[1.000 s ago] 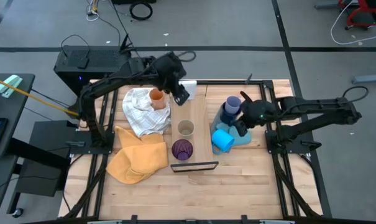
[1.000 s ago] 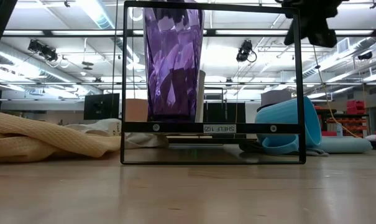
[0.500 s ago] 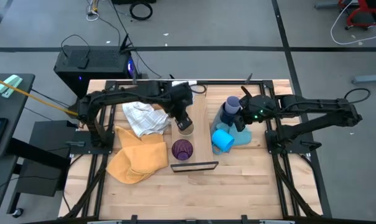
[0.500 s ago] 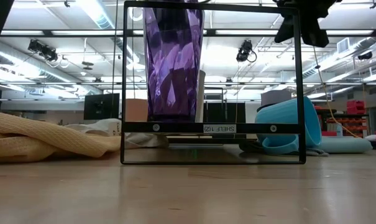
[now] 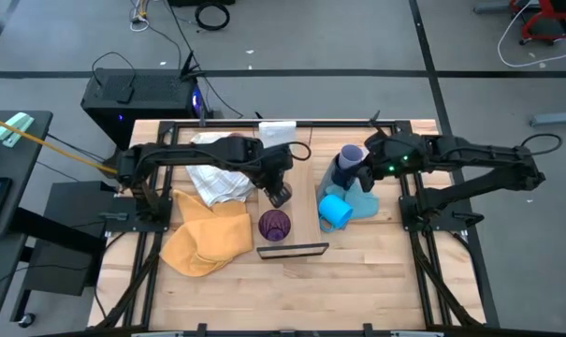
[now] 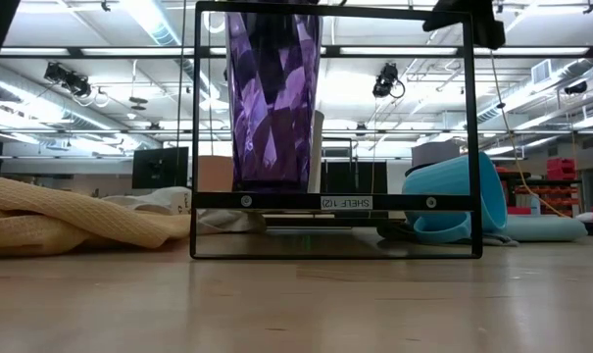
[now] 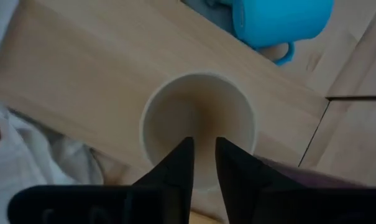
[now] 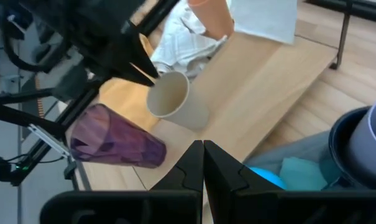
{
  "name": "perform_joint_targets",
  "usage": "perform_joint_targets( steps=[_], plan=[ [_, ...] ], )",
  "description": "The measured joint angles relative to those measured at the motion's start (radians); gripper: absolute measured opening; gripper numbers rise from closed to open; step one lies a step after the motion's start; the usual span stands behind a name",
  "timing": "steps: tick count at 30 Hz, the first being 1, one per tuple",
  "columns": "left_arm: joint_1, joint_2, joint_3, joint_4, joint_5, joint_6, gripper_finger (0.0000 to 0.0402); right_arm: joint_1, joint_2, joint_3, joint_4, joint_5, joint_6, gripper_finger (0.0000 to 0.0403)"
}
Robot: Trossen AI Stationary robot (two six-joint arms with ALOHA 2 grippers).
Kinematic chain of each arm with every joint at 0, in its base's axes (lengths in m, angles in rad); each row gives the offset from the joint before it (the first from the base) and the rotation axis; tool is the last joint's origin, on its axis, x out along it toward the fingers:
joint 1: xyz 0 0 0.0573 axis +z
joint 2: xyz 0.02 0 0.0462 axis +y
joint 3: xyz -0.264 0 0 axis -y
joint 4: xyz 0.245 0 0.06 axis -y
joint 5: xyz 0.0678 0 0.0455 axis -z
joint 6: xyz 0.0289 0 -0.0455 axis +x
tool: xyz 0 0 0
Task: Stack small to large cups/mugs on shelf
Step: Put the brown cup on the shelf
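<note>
You look at a wooden counter (image 5: 357,271) on a grey floor, under a ceiling with long lamps. The left tool (image 7: 202,163) hangs right over the tan cup (image 7: 199,127), its two fingers a small way apart, with the cup's near rim under the tips; you cannot tell if they touch it. The tan cup stands upright on the shelf (image 5: 301,178), the long light plank in the middle of the counter. Just beside it on the shelf, toward the black frame (image 6: 332,201) at the plank's end, stands the dark purple tumbler (image 5: 274,226). The orange cup (image 8: 211,16) lies off the shelf on the white cloth (image 5: 212,176), on the side away from the frame. The yellow cloth (image 5: 206,238) lies next to the white one. The right tool (image 8: 203,163) is pressed together and empty, above the other side of the shelf. There the light blue mug (image 5: 334,211) lies on its side, and the lavender cup (image 5: 351,155) sits in the navy mug (image 8: 355,155).
</note>
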Motion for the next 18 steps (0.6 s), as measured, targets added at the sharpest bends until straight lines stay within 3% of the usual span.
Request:
perform_joint_targets(
  steps=[18],
  plan=[
    [-0.008, 0.075, 0.0, -0.054, -0.016, 0.004, 0.0058, 0.001, 0.0, 0.023, -0.002, 0.0, -0.005, 0.0015]
  ],
)
